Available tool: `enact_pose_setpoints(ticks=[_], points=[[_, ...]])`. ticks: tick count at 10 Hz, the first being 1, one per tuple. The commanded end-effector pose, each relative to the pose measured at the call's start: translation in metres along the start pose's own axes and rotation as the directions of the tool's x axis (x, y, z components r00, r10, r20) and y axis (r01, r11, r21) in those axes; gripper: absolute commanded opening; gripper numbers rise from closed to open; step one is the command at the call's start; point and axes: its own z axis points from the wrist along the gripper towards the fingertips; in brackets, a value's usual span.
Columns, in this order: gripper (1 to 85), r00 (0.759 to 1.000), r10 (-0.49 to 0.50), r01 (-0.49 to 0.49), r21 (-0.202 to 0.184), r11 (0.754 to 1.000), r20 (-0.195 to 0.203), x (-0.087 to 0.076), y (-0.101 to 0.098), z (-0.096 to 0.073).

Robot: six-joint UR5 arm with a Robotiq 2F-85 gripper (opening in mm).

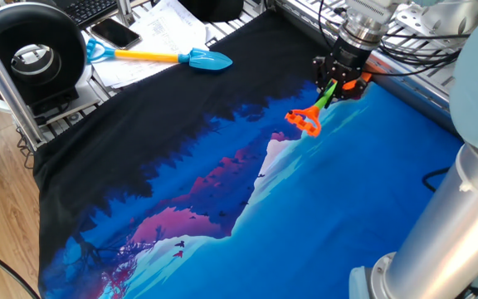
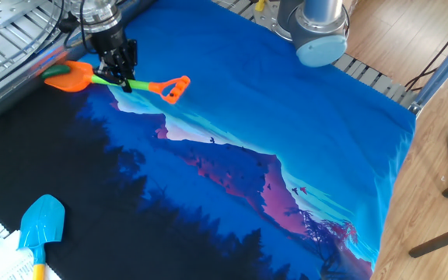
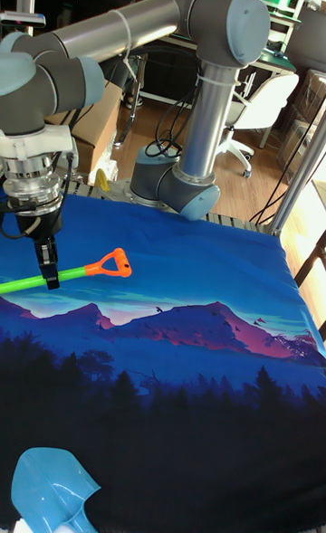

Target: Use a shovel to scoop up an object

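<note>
The shovel has an orange blade, a green shaft and an orange D-handle. It lies nearly level over the far left of the blue cloth. My gripper points down and is shut on the green shaft around its middle. The object, a small dark green piece, rests on the far end of the blade. From the opposite side, the gripper hides most of the blade and the handle points toward the cloth's middle. In the tall view the gripper holds the shaft; blade and object are cut off.
A blue-bladed toy shovel with a yellow shaft lies at the cloth's dark edge, its blade near papers. A metal grid rack borders the cloth beside the orange blade. The robot base stands at the far edge.
</note>
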Motion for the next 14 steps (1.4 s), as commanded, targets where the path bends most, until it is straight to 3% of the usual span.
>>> enact_pose_setpoints(ticks=[1,4,7,11,14], points=[[2.3,1.0,0.012,-0.012,0.002,1.0,-0.009,-0.003,-0.003,0.002],[2.3,0.999,0.049,-0.049,-0.003,0.999,0.002,-0.017,-0.009,0.003],[2.3,0.994,0.087,-0.087,-0.005,0.996,0.058,-0.03,-0.012,0.006],[2.3,0.994,0.097,-0.097,-0.01,0.995,0.05,-0.026,-0.011,0.007],[2.3,0.985,0.165,-0.164,-0.035,0.986,0.04,-0.024,-0.005,0.007]])
